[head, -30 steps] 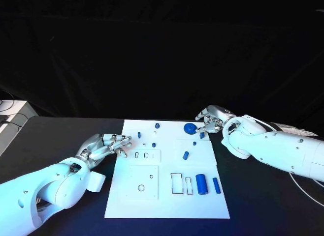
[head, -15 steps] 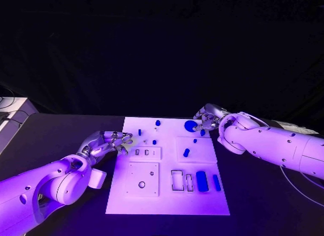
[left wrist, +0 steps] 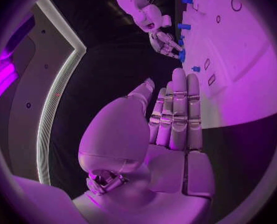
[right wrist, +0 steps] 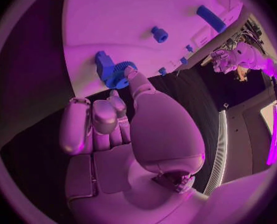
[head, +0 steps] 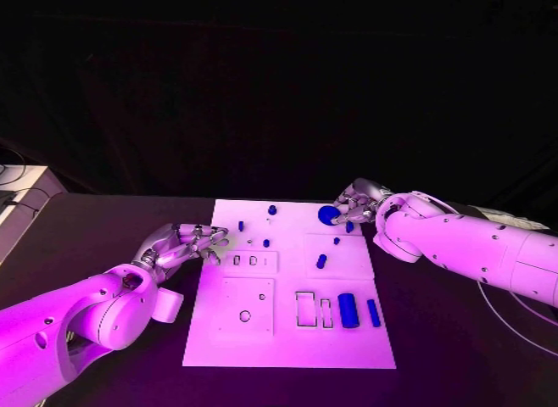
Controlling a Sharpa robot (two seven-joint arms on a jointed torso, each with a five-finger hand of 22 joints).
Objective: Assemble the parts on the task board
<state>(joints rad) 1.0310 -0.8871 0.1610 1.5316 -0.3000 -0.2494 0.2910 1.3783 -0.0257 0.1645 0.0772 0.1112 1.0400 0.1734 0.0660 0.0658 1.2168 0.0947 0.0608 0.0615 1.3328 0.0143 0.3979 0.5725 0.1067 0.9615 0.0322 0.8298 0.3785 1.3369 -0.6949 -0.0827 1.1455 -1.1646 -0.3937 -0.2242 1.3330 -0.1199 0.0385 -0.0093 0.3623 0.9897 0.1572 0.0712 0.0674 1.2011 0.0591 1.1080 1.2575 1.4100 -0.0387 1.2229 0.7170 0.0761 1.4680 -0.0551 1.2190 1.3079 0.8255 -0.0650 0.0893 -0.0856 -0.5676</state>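
Dim scene, dark surroundings, fisheye-warped edges.

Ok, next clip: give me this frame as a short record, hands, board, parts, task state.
left hand: at the board's left edge, fingers straight and together in its wrist view, holding nothing
right hand: at the board's far right corner, a fingertip touching the gear
board: white, flat on the black table
gear: round, blue, at the far right corner
cylinder: blue, lying near the right edge, next to a thinner bar
task state: several small blue parts lie loose; assembly not done
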